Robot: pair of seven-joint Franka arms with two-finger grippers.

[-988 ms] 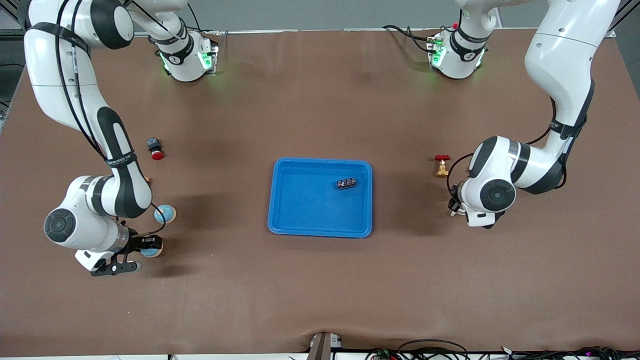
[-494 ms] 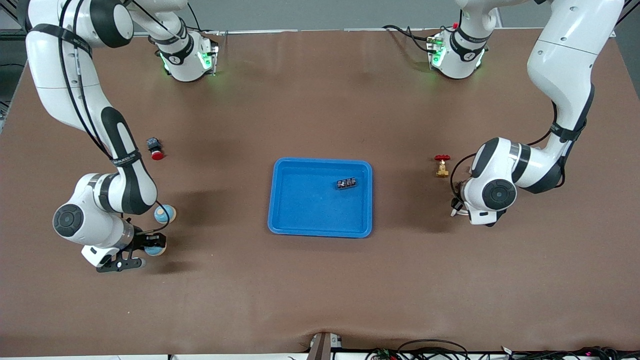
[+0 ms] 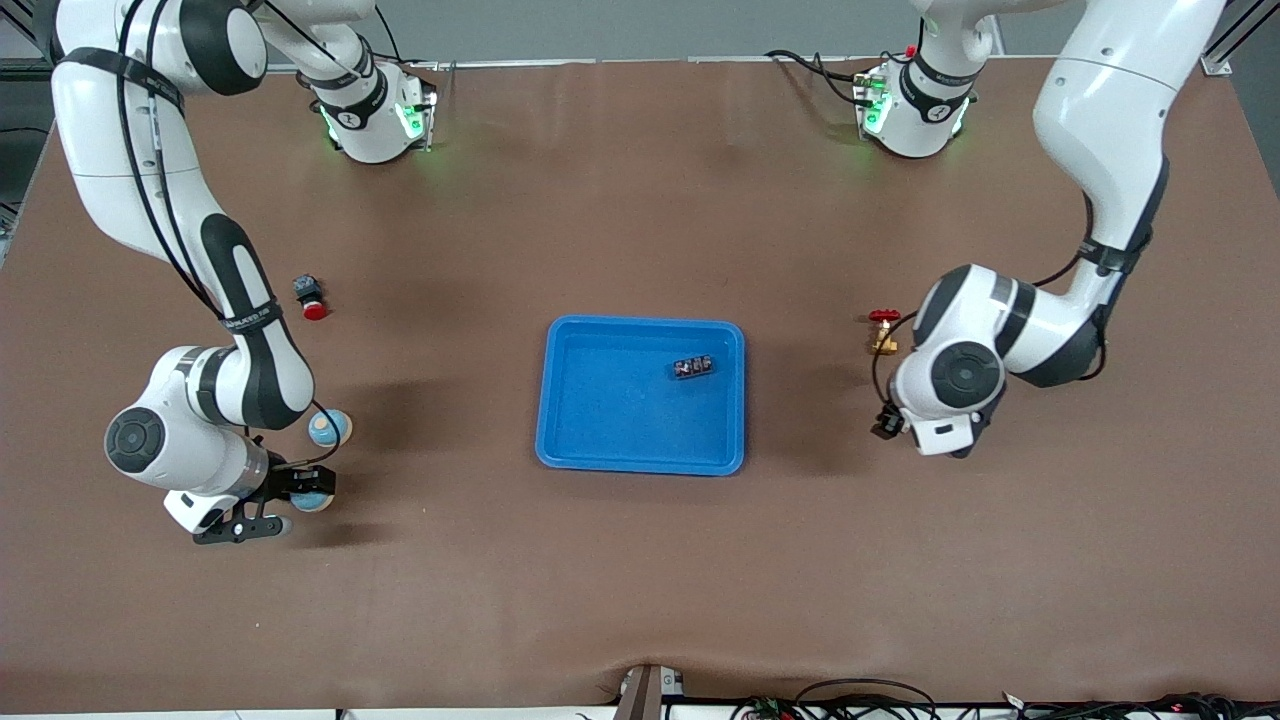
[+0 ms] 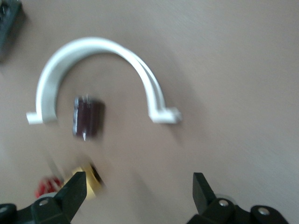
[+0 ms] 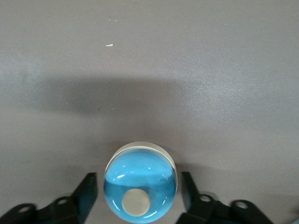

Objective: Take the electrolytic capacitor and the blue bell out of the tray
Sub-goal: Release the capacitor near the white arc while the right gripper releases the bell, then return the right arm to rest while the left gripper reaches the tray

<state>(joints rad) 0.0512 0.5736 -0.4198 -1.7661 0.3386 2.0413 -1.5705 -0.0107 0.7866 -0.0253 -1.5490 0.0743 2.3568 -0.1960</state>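
From the front, your right gripper (image 3: 262, 507) sat beside a blue bell (image 3: 312, 497), near a second bell (image 3: 328, 428).

Left wrist: your left gripper (image 4: 139, 186) was released above the capacitor (image 4: 88, 116) inside a white clamp (image 4: 100, 77).

Right wrist: fingers (image 5: 86, 193) parted, flanking the bell without gripping.

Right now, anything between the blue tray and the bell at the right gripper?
Nothing. In the front view it is bare table from the blue tray to the bell at the right gripper.
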